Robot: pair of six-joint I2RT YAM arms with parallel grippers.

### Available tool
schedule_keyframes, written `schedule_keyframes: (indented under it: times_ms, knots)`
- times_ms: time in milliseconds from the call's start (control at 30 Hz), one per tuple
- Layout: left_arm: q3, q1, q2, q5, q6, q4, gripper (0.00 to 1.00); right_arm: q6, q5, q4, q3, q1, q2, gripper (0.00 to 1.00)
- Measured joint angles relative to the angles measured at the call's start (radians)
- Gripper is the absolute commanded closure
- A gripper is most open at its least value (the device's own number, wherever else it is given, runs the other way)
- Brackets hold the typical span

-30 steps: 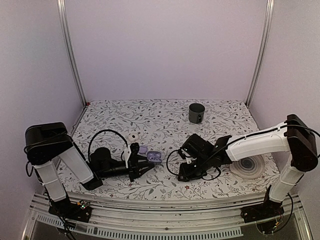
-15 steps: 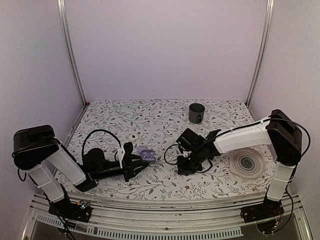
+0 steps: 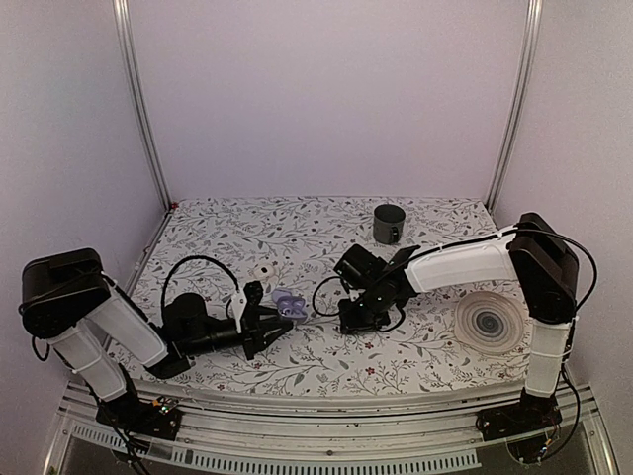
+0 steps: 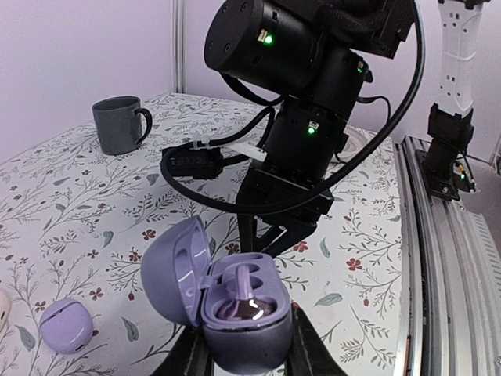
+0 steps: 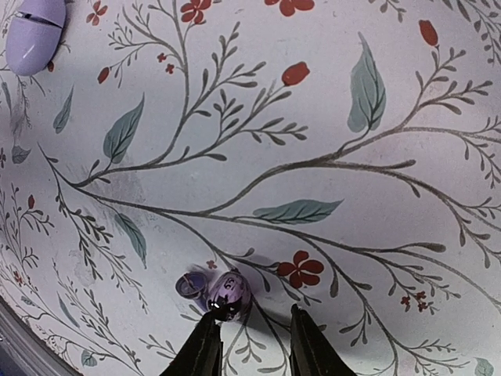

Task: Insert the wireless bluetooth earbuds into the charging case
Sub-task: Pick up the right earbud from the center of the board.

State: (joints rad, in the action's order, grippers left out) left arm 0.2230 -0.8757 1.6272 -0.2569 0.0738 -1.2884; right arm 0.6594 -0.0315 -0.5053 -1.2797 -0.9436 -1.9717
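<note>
The earbud (image 5: 223, 291) lies by the left fingertip of the parted right end effector (image 5: 252, 315); the charging case (image 4: 244, 309) is clamped in the left end effector (image 4: 244, 354).

We record a dark mug (image 3: 389, 224) upright on the far floral tablecloth (image 3: 297, 223), a flat spiral-marked disc (image 3: 490, 322) at right, a white round piece (image 3: 263, 271) left of centre.

The top view looks down from high behind the bases over the whole tabletop (image 3: 297, 223). The left wrist view, low, faces the right tool (image 4: 270, 239), sharing the mug (image 4: 119, 124) at 11 o'clock with the top view. The right wrist view looks straight down, close.
</note>
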Motion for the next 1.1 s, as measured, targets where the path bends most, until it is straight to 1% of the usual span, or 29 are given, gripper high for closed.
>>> schedule_keyframes:
  times_ms: [233,500,567,600,633,667,800,867,967,1100]
  knots:
    - [0.000,0.000,0.000,-0.006,0.000,0.025,1.00,0.044,-0.008,0.001,-0.008,0.001,-0.005,0.70]
    - [0.001,0.000,-0.019,-0.011,-0.003,0.050,1.00,0.031,-0.005,-0.009,-0.103,-0.001,-0.073,0.74]
    - [0.001,0.000,-0.025,-0.011,-0.003,0.054,1.00,0.023,-0.004,-0.012,-0.114,-0.004,-0.080,0.79]
    - [0.001,0.000,-0.027,-0.011,-0.003,0.055,1.00,0.019,-0.003,-0.014,-0.116,-0.005,-0.084,0.80]
    - [0.001,0.000,-0.028,-0.011,-0.003,0.057,1.00,0.014,0.000,-0.017,-0.119,-0.006,-0.085,0.85]
    - [0.001,0.000,-0.029,-0.011,-0.003,0.059,1.00,0.011,0.001,-0.018,-0.121,-0.007,-0.088,0.87]
    - [0.001,0.000,-0.031,-0.010,-0.003,0.072,1.00,-0.029,0.011,-0.019,-0.130,-0.017,-0.094,0.94]
    - [0.001,0.000,-0.031,-0.010,-0.003,0.082,1.00,-0.063,0.018,-0.019,-0.131,-0.024,-0.095,0.95]
    - [0.001,0.000,-0.031,-0.006,-0.007,0.092,1.00,-0.129,0.023,0.005,-0.101,-0.037,-0.078,0.96]
    - [0.002,0.000,-0.028,-0.004,-0.023,0.106,1.00,-0.216,0.021,0.019,0.022,-0.060,0.014,0.96]
